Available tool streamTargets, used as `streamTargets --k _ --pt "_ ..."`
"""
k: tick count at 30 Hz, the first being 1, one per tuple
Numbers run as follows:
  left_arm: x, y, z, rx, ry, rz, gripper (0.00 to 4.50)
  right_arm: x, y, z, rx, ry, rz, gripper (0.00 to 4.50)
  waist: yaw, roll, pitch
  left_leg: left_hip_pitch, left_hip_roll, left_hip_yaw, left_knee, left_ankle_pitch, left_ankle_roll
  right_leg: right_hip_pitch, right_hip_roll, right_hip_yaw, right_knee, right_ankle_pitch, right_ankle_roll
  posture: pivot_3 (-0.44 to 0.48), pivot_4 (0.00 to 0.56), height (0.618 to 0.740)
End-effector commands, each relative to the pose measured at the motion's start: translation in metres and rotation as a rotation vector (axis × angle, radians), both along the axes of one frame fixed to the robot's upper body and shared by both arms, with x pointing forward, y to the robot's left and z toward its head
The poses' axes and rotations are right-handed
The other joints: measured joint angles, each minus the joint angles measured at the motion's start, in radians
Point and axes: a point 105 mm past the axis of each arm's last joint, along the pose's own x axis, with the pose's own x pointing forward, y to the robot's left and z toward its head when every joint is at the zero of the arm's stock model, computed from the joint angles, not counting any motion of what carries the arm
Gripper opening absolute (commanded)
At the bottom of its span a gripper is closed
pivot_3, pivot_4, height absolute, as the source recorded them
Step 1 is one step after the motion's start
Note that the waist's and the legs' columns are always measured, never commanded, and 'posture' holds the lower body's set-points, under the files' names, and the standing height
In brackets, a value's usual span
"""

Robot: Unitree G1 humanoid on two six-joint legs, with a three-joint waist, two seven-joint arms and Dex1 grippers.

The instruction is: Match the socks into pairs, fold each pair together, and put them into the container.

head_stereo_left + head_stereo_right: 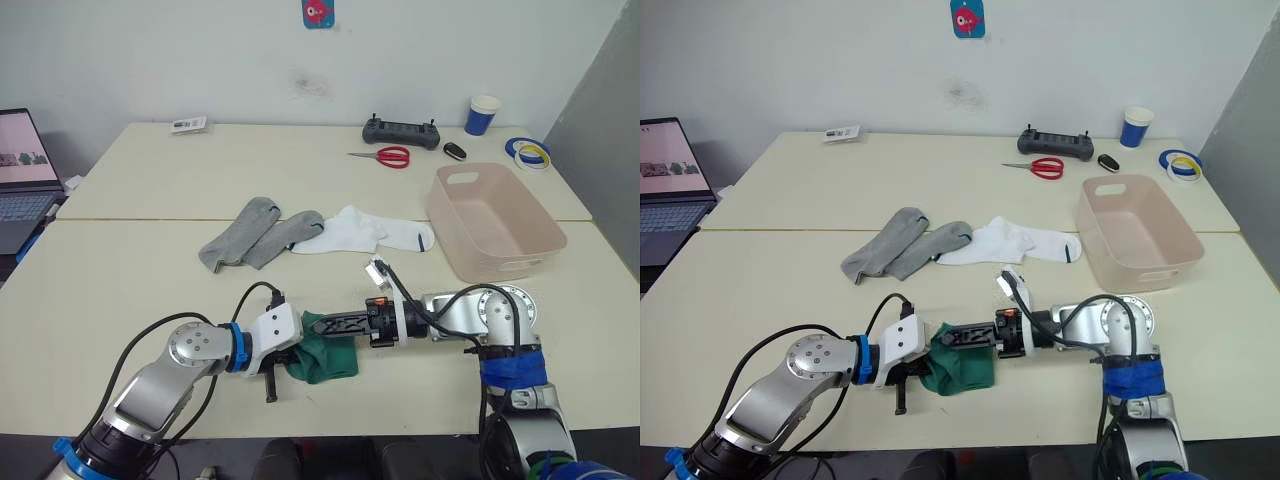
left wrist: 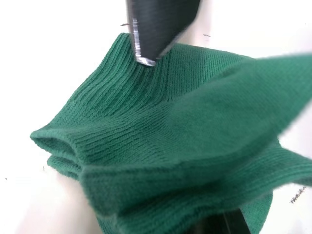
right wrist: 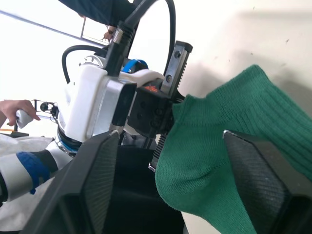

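Note:
A bunched dark green sock lies in layers at the table's near edge, between my two grippers. My left gripper is shut on its left end, and the fabric drapes over its fingers. From the right, my right gripper is open, its fingers either side of the sock, one fingertip touching the ribbed cuff. Two grey socks and the white socks lie side by side mid-table. The pale pink container stands empty to their right.
Red scissors, a black controller, a blue-and-white cup and tape rolls sit along the far edge. A laptop is on the left. A person's hand shows behind my left arm.

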Motion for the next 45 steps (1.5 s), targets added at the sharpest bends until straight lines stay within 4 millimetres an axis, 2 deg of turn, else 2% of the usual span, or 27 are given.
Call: streamTargets --k 1,3,5,8,12,16,23,28,39,41,45 --pt "-0.002 0.009 -0.013 0.05 0.044 0.027 0.0 -0.004 0.002 0.017 0.075 -0.034 0.041 3.48 0.0 0.0 0.0 0.0 0.0 0.0 0.0 0.0 0.0 0.0 0.0 0.0 0.0 0.0 0.0 0.0 0.15 0.74" --pt "-0.002 0.01 -0.013 0.053 0.044 0.027 0.0 -0.004 -0.001 0.021 0.057 -0.124 0.044 3.48 0.0 0.001 0.001 0.0 0.0 0.0 0.0 0.0 0.0 0.0 0.0 0.0 0.0 0.0 0.0 0.0 0.15 0.74" --pt "-0.001 0.011 -0.013 0.056 0.043 0.027 0.0 -0.004 -0.004 0.024 0.025 -0.301 0.057 3.48 0.0 0.002 0.001 0.0 0.0 0.0 0.0 0.0 0.0 0.0 0.0 0.0 0.0 0.0 0.0 0.0 0.15 0.74" --pt "-0.001 0.012 -0.012 0.059 0.043 0.028 0.0 -0.008 -0.006 0.016 -0.01 -0.539 0.124 2.92 0.0 0.002 0.001 0.0 0.0 0.0 0.0 0.0 0.0 0.0 0.0 -0.001 -0.001 0.0 0.0 0.0 0.15 0.74" --pt "-0.002 0.014 -0.012 0.063 0.045 0.027 0.0 -0.014 -0.001 0.005 -0.001 -0.798 0.231 1.54 -0.002 0.003 0.002 0.001 0.001 0.0 -0.001 0.0 0.0 -0.001 0.001 -0.001 0.0 -0.001 0.0 0.0 0.15 0.74" --pt "-0.002 0.014 -0.013 0.067 0.046 0.024 0.0 -0.014 0.003 -0.013 -0.009 -0.925 0.283 0.07 -0.002 0.002 0.002 0.001 0.001 0.0 0.0 0.0 0.0 0.0 0.001 -0.001 0.0 -0.001 0.0 0.0 0.15 0.74" --pt "-0.003 0.013 -0.01 0.067 0.044 0.009 0.0 -0.005 0.016 -0.04 -0.04 -0.935 0.29 0.03 -0.001 0.002 0.002 0.001 0.001 -0.001 0.0 0.0 0.0 0.0 0.0 -0.001 0.001 -0.001 0.0 0.0 0.15 0.74" --pt "-0.005 0.02 0.005 0.082 0.039 -0.011 0.0 0.0 0.018 -0.059 -0.075 -0.893 0.283 0.03 -0.002 0.002 0.002 0.001 0.001 -0.001 0.0 0.0 0.0 0.0 0.0 -0.001 0.0 -0.001 0.0 0.0 0.15 0.74" --pt "0.001 0.065 0.055 0.149 0.022 0.035 0.0 -0.005 0.028 -0.055 -0.046 -0.894 0.308 0.03 0.001 0.002 0.003 0.0 0.001 -0.001 0.0 0.0 0.0 -0.001 0.0 -0.002 0.001 -0.001 -0.001 0.0 0.15 0.74" --pt "0.005 0.066 0.065 0.125 -0.003 0.048 0.0 -0.007 0.031 -0.051 -0.026 -0.892 0.311 0.03 0.002 0.002 0.004 0.0 0.001 -0.001 0.0 0.0 0.0 -0.001 0.0 -0.002 0.001 -0.001 -0.002 0.0 0.15 0.74" --pt "0.008 0.053 0.08 0.038 -0.035 0.035 0.0 -0.008 0.037 -0.047 -0.02 -0.901 0.324 0.03 0.002 0.001 0.004 0.0 0.001 -0.001 0.0 0.0 0.0 -0.001 0.0 -0.002 0.001 -0.001 -0.002 0.0 0.15 0.74"
